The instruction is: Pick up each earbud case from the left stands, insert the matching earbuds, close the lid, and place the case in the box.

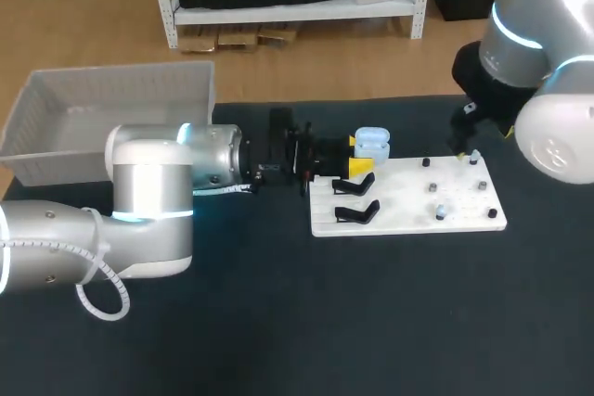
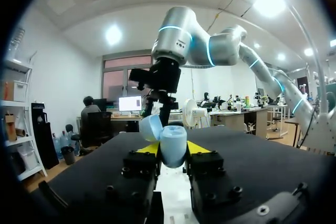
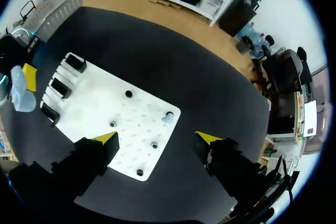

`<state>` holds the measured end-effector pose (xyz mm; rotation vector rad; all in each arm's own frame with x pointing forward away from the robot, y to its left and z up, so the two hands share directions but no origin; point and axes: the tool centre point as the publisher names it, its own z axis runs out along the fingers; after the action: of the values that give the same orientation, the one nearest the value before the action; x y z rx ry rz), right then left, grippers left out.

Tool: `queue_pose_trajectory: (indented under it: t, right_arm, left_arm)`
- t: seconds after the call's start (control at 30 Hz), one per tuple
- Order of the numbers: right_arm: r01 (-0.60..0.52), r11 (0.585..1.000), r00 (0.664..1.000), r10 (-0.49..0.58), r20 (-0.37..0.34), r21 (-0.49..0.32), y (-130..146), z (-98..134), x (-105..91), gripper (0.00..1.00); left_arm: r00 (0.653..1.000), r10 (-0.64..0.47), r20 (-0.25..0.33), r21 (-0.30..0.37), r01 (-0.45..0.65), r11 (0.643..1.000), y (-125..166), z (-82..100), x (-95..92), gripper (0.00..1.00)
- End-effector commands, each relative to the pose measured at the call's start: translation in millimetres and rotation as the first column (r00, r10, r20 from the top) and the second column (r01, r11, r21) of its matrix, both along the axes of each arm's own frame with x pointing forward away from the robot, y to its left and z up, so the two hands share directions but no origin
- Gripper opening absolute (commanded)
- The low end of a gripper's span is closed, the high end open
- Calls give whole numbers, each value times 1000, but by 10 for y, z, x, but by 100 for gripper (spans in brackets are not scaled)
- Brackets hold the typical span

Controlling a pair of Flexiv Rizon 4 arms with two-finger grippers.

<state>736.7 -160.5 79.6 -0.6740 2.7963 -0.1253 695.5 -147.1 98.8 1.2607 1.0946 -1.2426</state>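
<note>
Grey box (image 1: 111,113) occupies the head view's upper left; the white board (image 1: 408,201) lies centre-right. At the board's upper left corner, the left gripper (image 1: 360,155) grasps the pale blue earbud case (image 1: 372,144). The left wrist view adds both fingers pressing its sides, lid open. The right gripper (image 3: 156,138) hangs above the board; its wrist view shows fingers spread, an earbud (image 3: 168,117) just ahead.

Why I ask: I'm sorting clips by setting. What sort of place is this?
Most likely a robotics lab workbench: a left arm and right arm hang over a dark table, a white fixture board carries stands and pegs, and the left gripper is shut on a pale blue earbud case.
</note>
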Motion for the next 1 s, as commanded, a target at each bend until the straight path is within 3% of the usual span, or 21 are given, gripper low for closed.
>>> queue_pose_trajectory:
  t: [0.03, 0.2, 0.4, 0.77, 1.0]
  right_arm:
    - [6, 1000, 999, -7, -42, -20, -4, -140, 163, 92]
    - [18, 1000, 998, -20, -54, -21, -60, -258, 224, 81]
    - [23, 999, 998, -24, -57, -25, -72, -354, 255, 49]
    - [35, 998, 998, -37, -45, -46, -103, -464, 296, 44]
    - [53, 997, 998, -55, -42, -51, -147, -503, 290, 35]
  left_arm:
    - [1000, 2, 3, -6, -2, 1000, 3, -15, -2, 0]
    - [1000, 2, 3, -6, -2, 1000, 3, -15, -2, 0]
    - [1000, 2, 3, -6, -2, 1000, 3, -15, -2, 0]
    - [1000, 2, 3, -6, -2, 1000, 3, -15, -2, 0]
    - [1000, 2, 3, -6, -2, 1000, 3, -15, -2, 0]
